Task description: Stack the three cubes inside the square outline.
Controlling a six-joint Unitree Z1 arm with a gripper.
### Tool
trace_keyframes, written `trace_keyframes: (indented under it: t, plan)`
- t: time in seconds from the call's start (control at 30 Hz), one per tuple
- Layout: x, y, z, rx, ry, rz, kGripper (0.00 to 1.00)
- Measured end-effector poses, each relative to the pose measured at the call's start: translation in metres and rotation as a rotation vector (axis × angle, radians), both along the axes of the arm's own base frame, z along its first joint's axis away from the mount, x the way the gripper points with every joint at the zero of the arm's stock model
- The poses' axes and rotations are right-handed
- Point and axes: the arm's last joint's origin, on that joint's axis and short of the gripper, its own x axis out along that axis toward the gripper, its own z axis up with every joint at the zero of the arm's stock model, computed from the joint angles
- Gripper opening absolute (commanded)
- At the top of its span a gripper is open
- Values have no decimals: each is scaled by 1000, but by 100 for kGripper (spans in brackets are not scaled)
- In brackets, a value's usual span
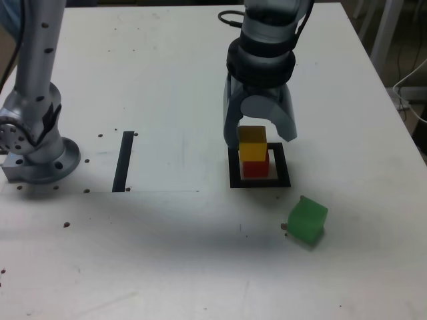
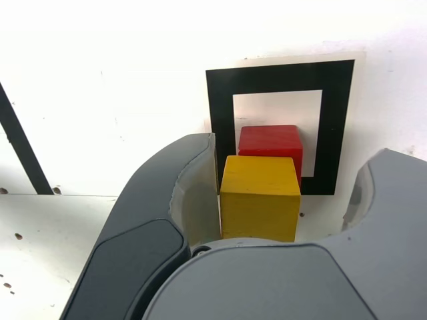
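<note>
You are looking at the grey two-fingered gripper hanging over the flat black tape square outline with its jaws standing apart on either side of the small solid yellow cube; in the wrist view one jaw is lying right against the cube and the other is standing clear of it. That yellow cube is sitting on the small solid red cube inside the outline. The small solid green cube is lying tilted on the white tabletop, apart from the outline toward the exterior view's right.
</note>
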Motion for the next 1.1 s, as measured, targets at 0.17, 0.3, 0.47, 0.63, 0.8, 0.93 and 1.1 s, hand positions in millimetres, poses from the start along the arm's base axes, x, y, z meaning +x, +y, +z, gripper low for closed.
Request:
trace_keyframes:
  t: [0.17, 0.3, 0.47, 0.63, 0.8, 0.93, 1.1]
  plan:
    - [1, 0, 1, 0, -9, -1, 99]
    - [2, 0, 2, 3, -15, -4, 99]
    - [2, 1, 2, 8, -18, -4, 99]
    - [1, 2, 3, 10, -11, -1, 99]
    - [-6, 3, 13, 8, -24, -4, 99]
    - [-10, 3, 19, 8, -25, -4, 99]
    - [-20, 0, 31, 7, -36, -17, 99]
